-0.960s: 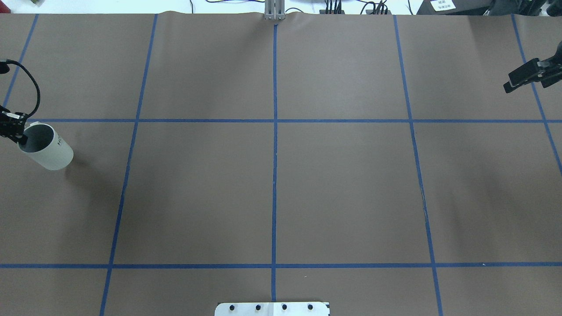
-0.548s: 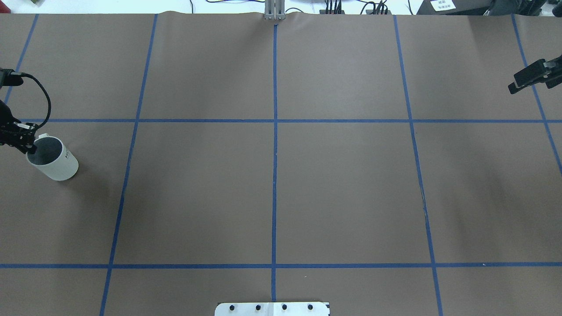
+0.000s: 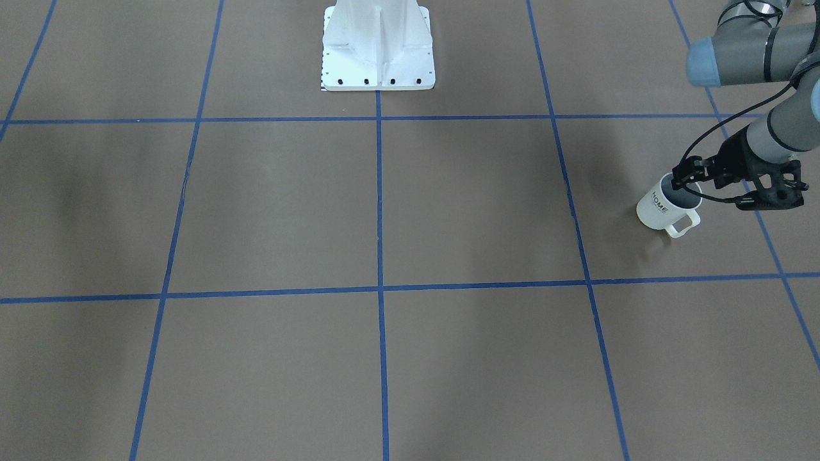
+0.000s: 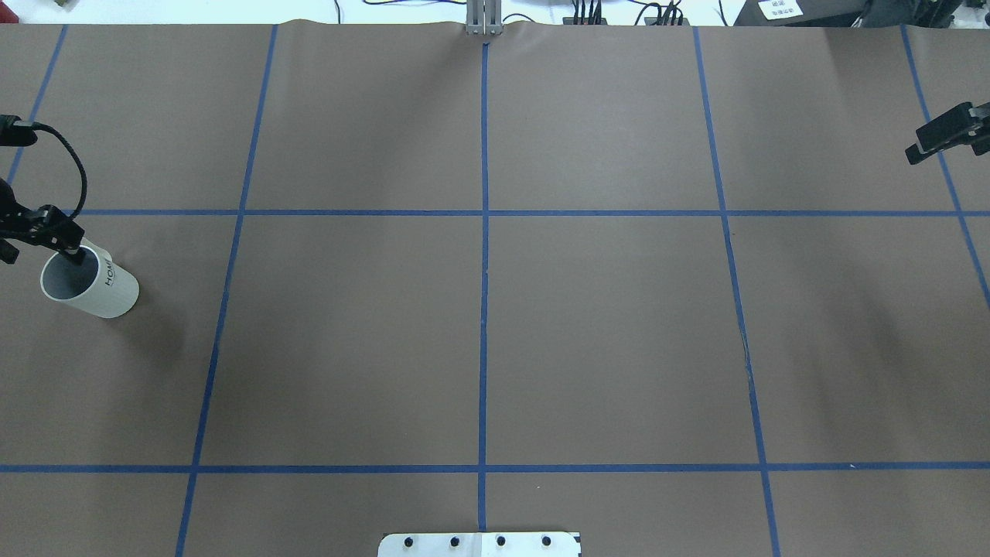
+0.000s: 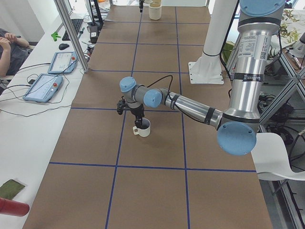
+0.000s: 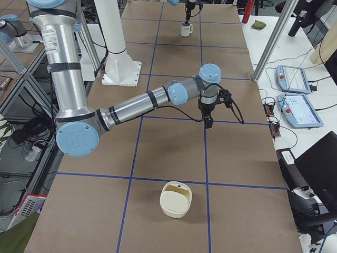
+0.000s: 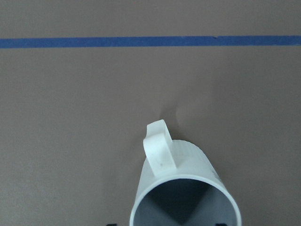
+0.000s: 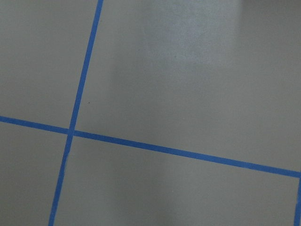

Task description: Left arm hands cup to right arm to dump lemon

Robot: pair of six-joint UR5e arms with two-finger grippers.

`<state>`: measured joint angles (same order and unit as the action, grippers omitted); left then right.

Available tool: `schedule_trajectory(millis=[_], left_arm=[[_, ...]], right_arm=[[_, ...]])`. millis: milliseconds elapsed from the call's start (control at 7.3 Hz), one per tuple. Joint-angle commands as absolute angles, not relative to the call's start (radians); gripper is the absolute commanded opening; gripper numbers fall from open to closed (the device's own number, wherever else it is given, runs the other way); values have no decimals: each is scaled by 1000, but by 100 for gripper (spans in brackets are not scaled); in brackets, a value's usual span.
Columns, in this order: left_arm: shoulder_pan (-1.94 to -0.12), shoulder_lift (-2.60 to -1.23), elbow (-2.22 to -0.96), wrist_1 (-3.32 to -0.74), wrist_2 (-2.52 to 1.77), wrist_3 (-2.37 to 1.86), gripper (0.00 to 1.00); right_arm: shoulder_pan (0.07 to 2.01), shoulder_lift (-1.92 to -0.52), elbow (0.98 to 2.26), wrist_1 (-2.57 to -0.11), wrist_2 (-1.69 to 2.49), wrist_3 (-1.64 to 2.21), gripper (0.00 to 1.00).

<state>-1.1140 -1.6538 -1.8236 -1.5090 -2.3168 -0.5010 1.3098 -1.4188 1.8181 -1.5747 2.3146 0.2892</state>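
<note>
White cup [image 3: 655, 208], dark inside, rim released by left jaws; right jaws unclear.

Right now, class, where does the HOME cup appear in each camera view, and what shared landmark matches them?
Front-facing: the cup near the right edge, mid-height.
Overhead: the cup at the far left, mid-height.
Exterior left: the cup near the centre.
Exterior right: the cup small, at the top.
Left wrist: the cup at bottom centre.
Right wrist: not in it.
Landmark: the left gripper at its rim in all exterior views.
</note>
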Motion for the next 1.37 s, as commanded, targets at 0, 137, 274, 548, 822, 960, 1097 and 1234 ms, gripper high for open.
schedule_trajectory(millis=[0, 137, 274, 548, 822, 960, 1097, 1234], left_arm=[[-1230, -1641, -1888, -1488, -2315, -403, 100], [-1305, -1635, -1879, -1483, -2310, -239, 100], [-1366, -1617, -1870, -1486, -2309, -144, 100], [-1391, -1603, -1848, -1499, -2307, -237, 100], [-1399, -1578, -1813, -1499, -2306, -236, 100], [-1463, -1580, -1793, -1497, -2313, -194, 100], [-1497, -1580, -1778, -1483, -2313, -69, 100], [-1497, -1580, -1751, -1489, -2306, -16, 100]], right_arm=[[1351, -1448, 1798, -1574, 2318, 210, 100], [1373, -1472, 1798, -1574, 2319, 190, 100], [1393, -1532, 1805, -1559, 2306, 129, 100], [1437, -1618, 1807, -1455, 2299, 132, 100], [1453, -1672, 1761, -1437, 2283, 133, 100], [1456, -1672, 1744, -1437, 2290, 133, 100], [1468, -1672, 1744, -1439, 2299, 133, 100], [1506, -1675, 1735, -1442, 2356, 132, 100]])
